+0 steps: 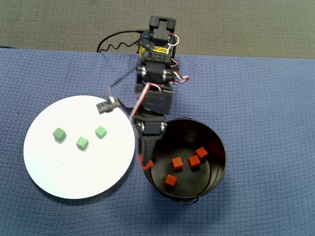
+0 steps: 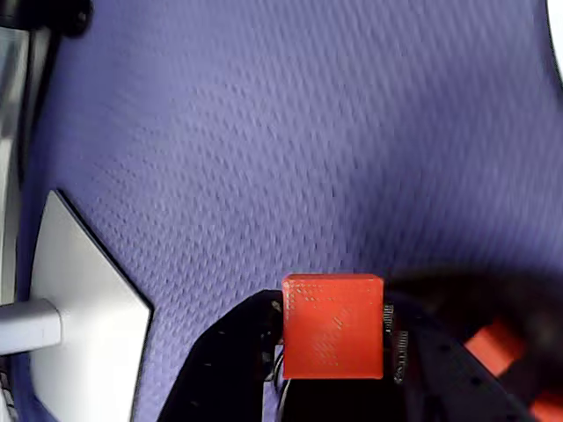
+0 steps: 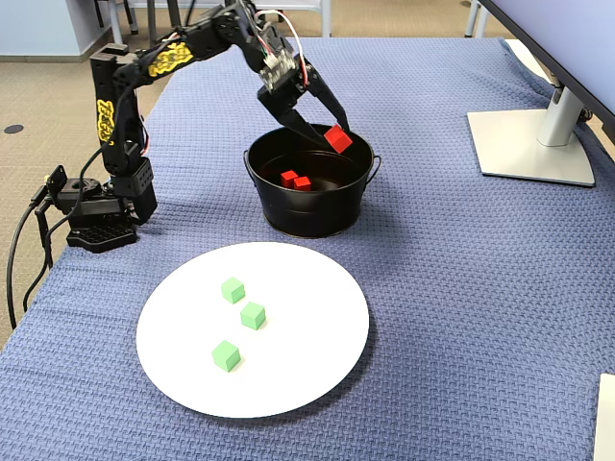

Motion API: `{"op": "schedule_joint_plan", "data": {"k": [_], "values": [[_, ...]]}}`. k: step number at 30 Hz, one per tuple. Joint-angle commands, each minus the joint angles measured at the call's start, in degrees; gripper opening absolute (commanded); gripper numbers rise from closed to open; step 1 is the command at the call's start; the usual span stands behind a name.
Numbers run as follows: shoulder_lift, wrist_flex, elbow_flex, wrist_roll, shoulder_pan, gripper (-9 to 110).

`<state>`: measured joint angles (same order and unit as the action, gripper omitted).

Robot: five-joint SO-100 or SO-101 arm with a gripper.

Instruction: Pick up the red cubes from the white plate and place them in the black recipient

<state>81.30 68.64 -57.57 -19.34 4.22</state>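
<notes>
My gripper (image 3: 334, 140) is shut on one red cube (image 3: 337, 137) and holds it just above the black recipient (image 3: 307, 206), near its rim on the plate's side. The wrist view shows that cube (image 2: 332, 325) pinched between the two dark fingers, with the pot's dark rim (image 2: 457, 286) at the lower right. In the overhead view the gripper (image 1: 147, 160) hangs over the pot's left rim (image 1: 224, 157) and the held cube shows at its fingertips. Several red cubes (image 1: 177, 163) lie on the pot's floor. The white plate (image 1: 78, 167) lies left of the pot and carries no red cubes.
Three green cubes (image 1: 82, 143) sit near the middle of the plate (image 3: 288, 336). A monitor stand (image 3: 528, 144) rests on the blue cloth at the fixed view's right. The arm's base (image 3: 101, 226) and its cables are at the left edge there.
</notes>
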Motion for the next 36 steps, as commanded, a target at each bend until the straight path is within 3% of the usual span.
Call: {"op": "schedule_joint_plan", "data": {"k": [1,10,20,25,29,32,36], "values": [[-1.93,2.02,3.78,12.57,-2.37,0],[-5.01,5.62,3.87,19.42,-8.44,0],[10.28,0.26,-17.84,19.16,-15.47,0],[8.26,2.72,-14.85,16.96,-14.85,2],[10.11,1.58,-16.61,15.03,-13.18,29],[14.77,1.32,-18.19,14.06,-10.11,30],[29.44,-0.09,-27.51,13.10,-1.93,21]]}}
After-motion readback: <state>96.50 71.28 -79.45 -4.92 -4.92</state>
